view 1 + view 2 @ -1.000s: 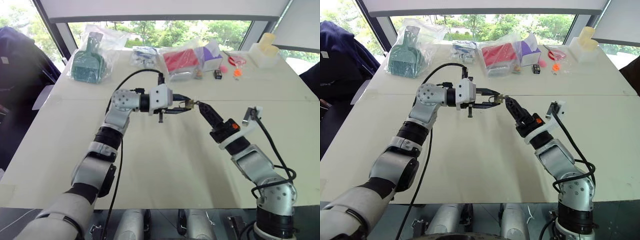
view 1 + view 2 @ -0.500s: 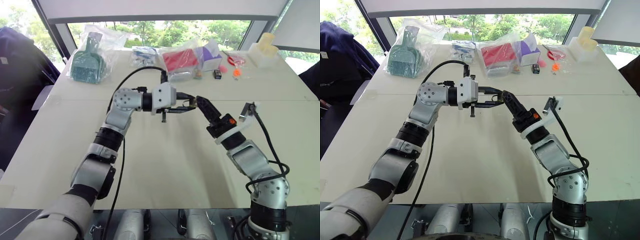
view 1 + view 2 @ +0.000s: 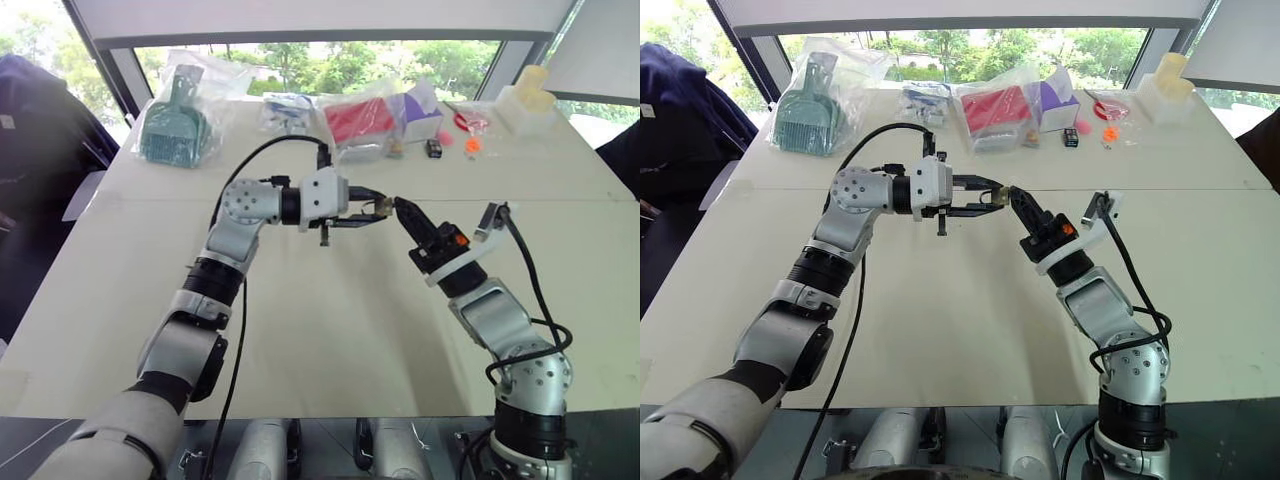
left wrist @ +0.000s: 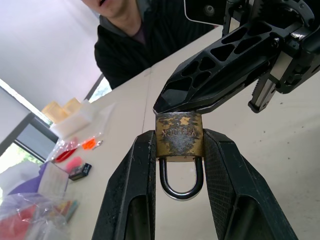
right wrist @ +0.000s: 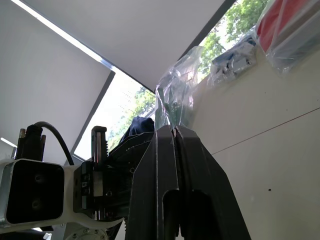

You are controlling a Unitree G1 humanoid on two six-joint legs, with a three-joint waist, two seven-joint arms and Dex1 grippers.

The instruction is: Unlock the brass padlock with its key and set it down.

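left gripper (image 4: 179, 150) clamps the brass padlock (image 4: 178, 134) by its two flat sides, held in the air above the pale surface (image 3: 330, 330), well clear of it. padlock's long axis runs along the gripper fingers: silvery shackle (image 4: 181, 180) back toward the wrist, keyhole end out toward the other arm. right gripper (image 3: 402, 209) has its fingers pressed together, tip touching or just beside that outer end of the padlock body. key itself too small to make out; cannot tell whether it is pinched in the right gripper or seated in the lock. judgement: the coming turn depends on the right gripper lying in line with the padlock's long axis; it meets it at a slant now. a person sits across the surface.
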